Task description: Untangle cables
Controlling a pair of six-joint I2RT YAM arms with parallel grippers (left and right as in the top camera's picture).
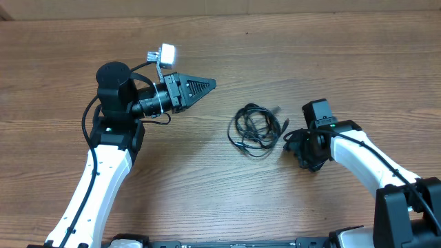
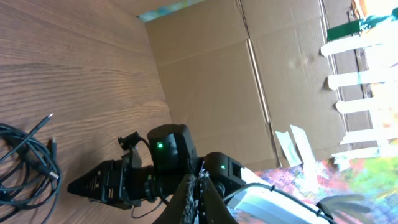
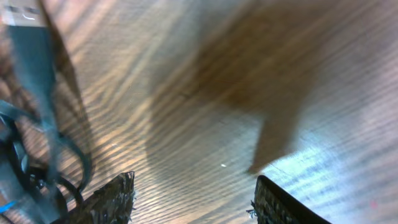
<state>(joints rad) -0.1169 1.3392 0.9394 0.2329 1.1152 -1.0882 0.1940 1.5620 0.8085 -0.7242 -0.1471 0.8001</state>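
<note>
While the left gripper [image 1: 212, 84] hung over the wooden table [image 1: 207, 193] with its tip pointing toward the middle, its jaws were pressed together into one dark wedge with nothing between them. Its own wrist view showed the same closed tip [image 2: 194, 193] at the bottom edge. The cables [image 1: 253, 129] lay near the centre of the table as one loose bundle of thin black loops, the two cords overlapping so that it could not be told which strand belonged to which. One small plug [image 1: 275, 109] stuck out at the bundle's upper right edge. From the left wrist the cables [image 2: 25, 168] showed at the far left of the frame, lying flat on the wood, with a plug end [image 2: 45, 119] pointing away from the loops and a brown cardboard wall [image 2: 217, 74] standing behind the table. The right gripper [image 1: 293, 141] sat low, just beside the bundle on its right, well apart from the left gripper. In the right wrist view its jaws [image 3: 193, 202] stood moderately apart, and only bare wood lay between the two textured fingers [image 3: 112, 199]. The cables [image 3: 50, 118] ran blurred along the left edge there, outside the fingers, with a flat plug [image 3: 28, 37] at the top corner. Whether the left-hand finger touched a strand could not be told.
</note>
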